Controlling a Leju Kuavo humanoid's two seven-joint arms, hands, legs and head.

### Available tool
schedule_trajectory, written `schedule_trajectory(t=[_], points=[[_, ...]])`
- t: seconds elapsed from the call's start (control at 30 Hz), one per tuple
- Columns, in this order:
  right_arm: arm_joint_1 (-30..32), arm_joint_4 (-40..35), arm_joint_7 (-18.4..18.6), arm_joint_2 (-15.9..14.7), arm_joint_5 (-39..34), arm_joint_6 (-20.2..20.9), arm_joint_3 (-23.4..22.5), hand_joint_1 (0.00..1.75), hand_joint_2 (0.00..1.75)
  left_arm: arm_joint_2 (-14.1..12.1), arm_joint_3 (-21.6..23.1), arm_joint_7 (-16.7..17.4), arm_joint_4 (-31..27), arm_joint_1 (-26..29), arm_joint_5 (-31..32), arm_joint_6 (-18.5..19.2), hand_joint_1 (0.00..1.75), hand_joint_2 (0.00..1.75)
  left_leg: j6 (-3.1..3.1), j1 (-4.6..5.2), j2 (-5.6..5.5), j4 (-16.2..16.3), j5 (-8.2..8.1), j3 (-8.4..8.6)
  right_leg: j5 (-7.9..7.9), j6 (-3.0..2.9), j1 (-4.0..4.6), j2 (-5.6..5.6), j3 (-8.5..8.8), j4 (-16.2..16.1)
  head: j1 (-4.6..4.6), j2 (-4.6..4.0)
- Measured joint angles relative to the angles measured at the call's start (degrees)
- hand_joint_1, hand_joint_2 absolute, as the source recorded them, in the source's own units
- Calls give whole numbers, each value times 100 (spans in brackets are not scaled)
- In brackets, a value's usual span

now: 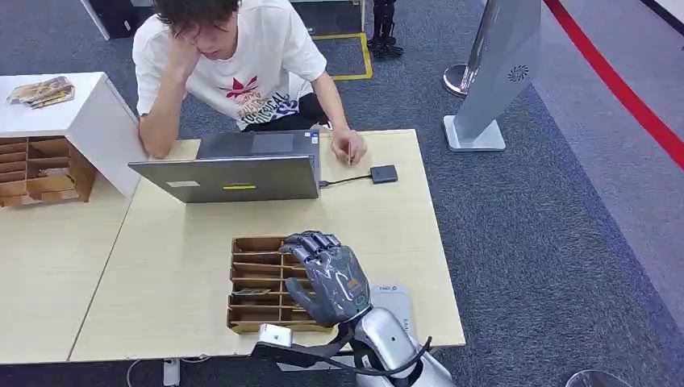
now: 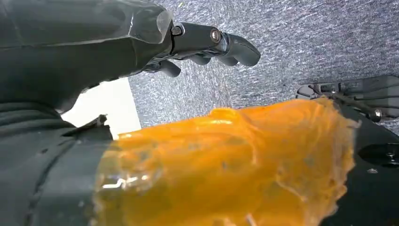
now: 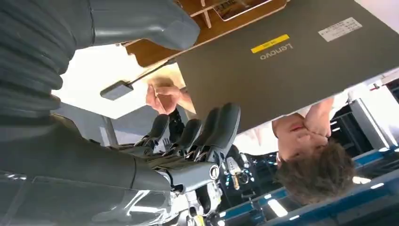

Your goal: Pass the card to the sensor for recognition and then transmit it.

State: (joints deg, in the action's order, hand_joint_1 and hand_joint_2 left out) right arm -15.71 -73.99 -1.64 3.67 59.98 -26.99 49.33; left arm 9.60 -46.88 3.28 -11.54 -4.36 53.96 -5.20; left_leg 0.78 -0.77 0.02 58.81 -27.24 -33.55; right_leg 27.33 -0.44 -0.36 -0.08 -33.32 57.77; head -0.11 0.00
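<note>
A wooden card organizer (image 1: 256, 284) stands near the table's front edge, and a card (image 1: 252, 291) lies in one of its slots. My right hand (image 1: 327, 278) hovers over the organizer's right side, fingers bent downward and holding nothing. In the right wrist view the fingers (image 3: 207, 129) are apart and bare, with the organizer (image 3: 155, 49) and a card (image 3: 240, 7) beyond the thumb. A small black sensor box (image 1: 384, 173) lies on a cable by the laptop (image 1: 234, 177), close to a person's hand (image 1: 348, 147). My left hand (image 2: 211, 44) hangs over grey carpet, holding nothing.
A person sits behind the laptop at the table's (image 1: 185, 266) far edge. A second wooden organizer (image 1: 40, 169) sits under a white cabinet at the left. A grey device (image 1: 393, 300) lies under my right forearm. A grey kiosk stand (image 1: 496, 72) is on the carpet to the right.
</note>
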Motion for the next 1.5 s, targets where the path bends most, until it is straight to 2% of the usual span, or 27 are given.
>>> schedule_trajectory(t=[0.07,0.13,0.17,0.2,0.23,0.27,0.3,0.33,0.4,0.47,0.5,0.57,0.6,0.63,0.7,0.73,0.77,0.87,0.9,0.93,1.0,1.17,1.2,1.23,1.3,1.4,1.5], points=[[-1,15,2,0,6,0,0,145,175,0,0,0,0,0,0,0,0,0,0,0,0,0,0,0,0,0,0,0,0,0,0,0],[-11,48,26,0,65,0,0,131,175,0,0,2,0,0,0,0,0,0,0,0,0,0,0,0,0,0,0,0,0,0,-2,0],[-18,72,48,0,85,0,0,84,175,0,0,2,0,0,2,0,0,0,0,0,0,0,0,0,0,0,0,0,0,0,0,0],[-22,103,74,0,127,0,0,80,175,0,-2,4,0,2,2,0,0,0,0,0,0,0,0,0,0,0,0,0,0,0,0,0],[-23,120,87,0,150,-2,0,66,175,0,-2,9,0,3,2,0,0,0,0,0,0,0,0,0,0,0,0,0,0,0,-2,0],[-26,144,98,0,177,-4,0,66,175,0,-2,11,0,3,2,0,0,0,0,0,0,0,0,0,0,0,0,0,0,0,0,0],[-35,175,105,0,203,-7,0,82,175,0,-4,11,0,3,2,0,0,0,0,0,-1,0,0,0,0,0,0,0,0,0,0,0],[-54,225,114,0,253,-11,0,80,175,0,-24,13,0,2,2,0,0,0,0,0,-1,0,0,0,0,0,0,0,0,0,0,0],[-85,297,168,0,363,-28,0,105,175,0,-66,20,0,4,2,0,0,0,0,0,0,0,0,0,0,0,0,0,0,0,0,0],[-103,350,227,2,485,-42,0,140,175,0,-81,20,0,6,4,0,0,0,0,0,0,0,0,0,0,0,0,0,0,0,0,0],[-118,385,260,2,540,-44,0,133,175,0,-92,22,0,7,4,0,0,0,0,0,0,0,0,0,0,0,0,0,0,0,0,0],[-140,452,297,4,607,-55,0,134,175,0,-94,24,0,7,4,0,0,0,0,0,0,0,0,0,0,0,0,0,0,0,0,2],[-149,488,315,4,640,-61,0,124,175,0,-96,26,0,8,4,0,0,0,0,0,0,0,0,0,0,0,0,0,0,0,0,0],[-163,531,328,7,675,-72,0,129,175,0,-96,26,0,8,4,0,0,0,0,0,-1,0,0,0,0,0,0,0,0,0,-2,0],[-193,612,369,11,732,-83,0,112,175,0,-96,28,0,8,4,4,0,0,0,0,0,0,0,0,0,0,0,0,0,0,0,0],[-202,649,389,15,765,-90,0,129,175,0,-96,30,0,9,4,4,0,0,0,0,0,0,0,0,0,0,0,0,0,0,0,0],[-212,684,400,15,787,-90,0,129,175,0,-96,33,0,10,4,4,0,0,0,0,0,0,0,0,0,0,0,0,0,0,0,0],[-240,782,407,17,844,-83,0,117,175,0,-96,37,0,12,4,4,0,0,0,0,-1,0,0,0,0,0,0,0,0,0,0,0],[-248,809,415,22,859,-83,0,126,175,0,-96,46,0,12,4,4,0,0,0,0,0,0,0,0,0,0,0,0,0,0,0,0],[-255,833,422,30,874,-81,0,115,175,0,-96,55,0,12,4,4,0,0,0,0,0,0,0,0,0,0,0,0,0,0,0,0],[-266,883,428,39,894,-81,0,110,175,0,-96,63,0,14,4,4,0,0,0,0,0,0,0,0,0,0,0,0,0,0,-2,0],[-294,992,463,61,920,-76,-2,108,175,0,-98,68,0,15,4,4,0,0,0,0,0,0,0,0,0,0,0,0,0,0,0,0],[-296,1008,463,66,922,-72,-2,87,175,0,-98,68,0,15,4,4,0,0,0,0,0,0,0,0,0,0,0,0,0,0,0,0],[-296,1016,463,70,924,-72,-2,84,175,0,-98,68,0,15,4,4,0,0,0,0,0,0,0,0,0,0,0,0,0,0,0,0],[-299,1034,463,83,924,-66,-4,94,175,0,-98,68,0,15,4,4,0,0,0,0,0,0,0,0,0,0,0,0,0,0,0,0],[-302,1062,463,96,924,-63,-4,87,175,0,-98,68,0,16,4,4,0,0,0,0,0,0,0,0,0,0,0,0,0,0,0,0],[-306,1067,463,96,920,-52,-4,94,175,0,-98,68,0,16,4,4,0,0,0,0,0,0,0,0,0,0,0,0,0,0,0,0]])
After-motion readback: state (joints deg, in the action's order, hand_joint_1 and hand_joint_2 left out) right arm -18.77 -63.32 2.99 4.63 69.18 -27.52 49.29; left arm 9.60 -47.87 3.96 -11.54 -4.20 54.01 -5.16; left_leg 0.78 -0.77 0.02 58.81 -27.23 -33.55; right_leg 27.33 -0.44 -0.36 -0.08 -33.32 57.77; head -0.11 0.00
